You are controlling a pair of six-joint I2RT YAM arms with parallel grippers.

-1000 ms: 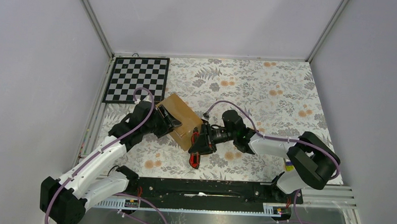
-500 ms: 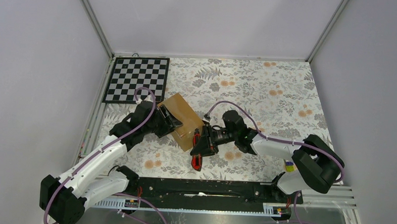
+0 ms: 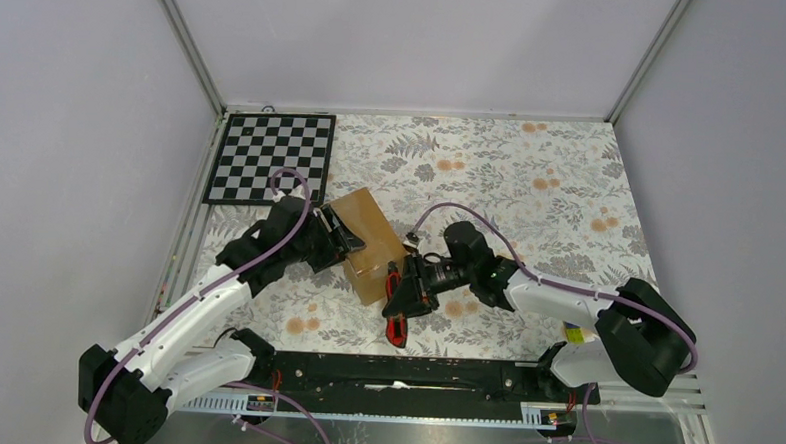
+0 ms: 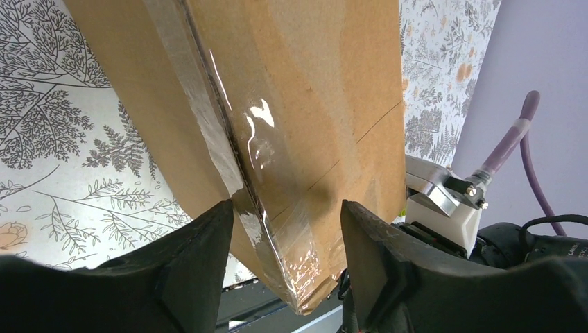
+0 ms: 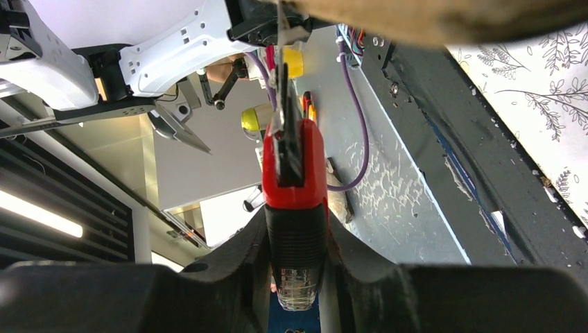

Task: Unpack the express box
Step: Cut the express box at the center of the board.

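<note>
A: Cardboard first: the express box lies left of the table's middle, off the checkered mat's near right corner; your left gripper straddles its taped end, pinching or slack I cannot tell.
B: And your right gripper?
A: Clenched on the red cutter; brace the box, then cut shallow along the tape seam.

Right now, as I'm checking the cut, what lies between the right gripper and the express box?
The red cutter, held in the right gripper, fills that stretch, its blade end reaching toward the express box. The right wrist view shows it.
</note>
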